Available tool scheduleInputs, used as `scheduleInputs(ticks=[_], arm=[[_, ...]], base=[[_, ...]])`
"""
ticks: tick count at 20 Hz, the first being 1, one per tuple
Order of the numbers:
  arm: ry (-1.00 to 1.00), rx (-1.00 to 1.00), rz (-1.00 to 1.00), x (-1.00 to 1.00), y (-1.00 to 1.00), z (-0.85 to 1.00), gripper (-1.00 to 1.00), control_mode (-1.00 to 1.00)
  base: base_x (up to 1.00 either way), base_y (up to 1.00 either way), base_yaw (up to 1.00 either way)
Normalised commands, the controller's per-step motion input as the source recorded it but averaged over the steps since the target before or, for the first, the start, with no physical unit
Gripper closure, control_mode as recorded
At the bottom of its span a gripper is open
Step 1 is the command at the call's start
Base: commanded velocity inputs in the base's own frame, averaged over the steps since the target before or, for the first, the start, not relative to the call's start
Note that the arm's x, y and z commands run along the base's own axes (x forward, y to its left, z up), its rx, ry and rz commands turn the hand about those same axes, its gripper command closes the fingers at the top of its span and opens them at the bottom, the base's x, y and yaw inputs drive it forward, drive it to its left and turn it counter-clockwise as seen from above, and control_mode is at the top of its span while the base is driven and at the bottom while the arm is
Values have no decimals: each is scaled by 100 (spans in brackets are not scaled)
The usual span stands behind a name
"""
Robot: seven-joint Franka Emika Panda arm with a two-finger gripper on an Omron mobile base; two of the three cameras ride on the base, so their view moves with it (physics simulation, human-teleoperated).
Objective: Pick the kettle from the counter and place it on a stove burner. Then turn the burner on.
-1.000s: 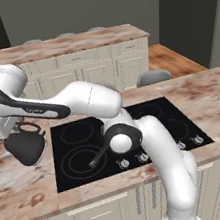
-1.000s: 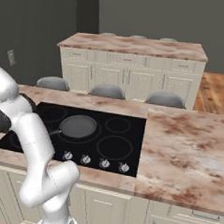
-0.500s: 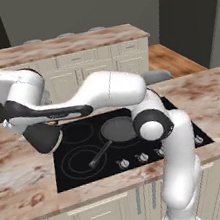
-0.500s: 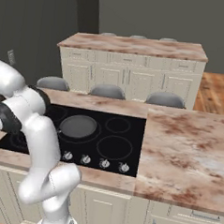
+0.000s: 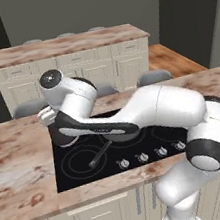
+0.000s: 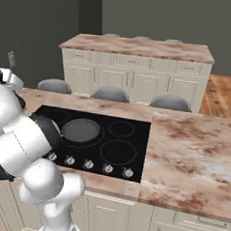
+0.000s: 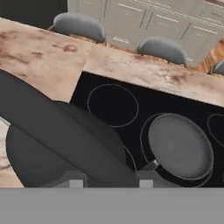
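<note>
The counter [image 6: 192,156] is pinkish-brown stone with cream cabinet fronts, and a second counter [image 6: 141,47] of the same stone stands behind it before a dark wall. Three grey stools [image 6: 111,94] stand in a row between the two counters. The floor at the right is wood [image 6: 224,92].

A black cooktop [image 6: 129,152] is set into the near counter, with a row of knobs [image 6: 107,169] along its front edge. A flat grey frying pan [image 7: 180,145] sits on one ringed zone; its handle [image 5: 98,156] points toward the front of the cooktop.

The white arm [image 5: 158,111] reaches across the cooktop from the right and hides much of the glass in the left base view.

The kettle [image 7: 57,146] is dark and hangs at the gripper [image 7: 110,181], over the left part of the cooktop — just beside the pan. In the hand view its arched handle [image 7: 61,131] runs down to the fingertips, and the jaws are pressed onto this handle. Whether the kettle touches the glass, I cannot tell. A mid-sized ringed burner [image 7: 113,105] lies behind the kettle, dark and bare.
</note>
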Motion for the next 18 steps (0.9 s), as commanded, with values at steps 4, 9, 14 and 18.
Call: scheduleInputs(ticks=[4,9,14,18], arm=[[0,45,-27,0,-100,63,100,-100],[2,40,-27,0,-100,59,100,-100],[4,22,-25,-1,-96,52,100,-100],[9,6,-24,0,-90,42,100,-100]], base=[[0,0,0],[0,0,0],[0,0,0],[0,0,0]])
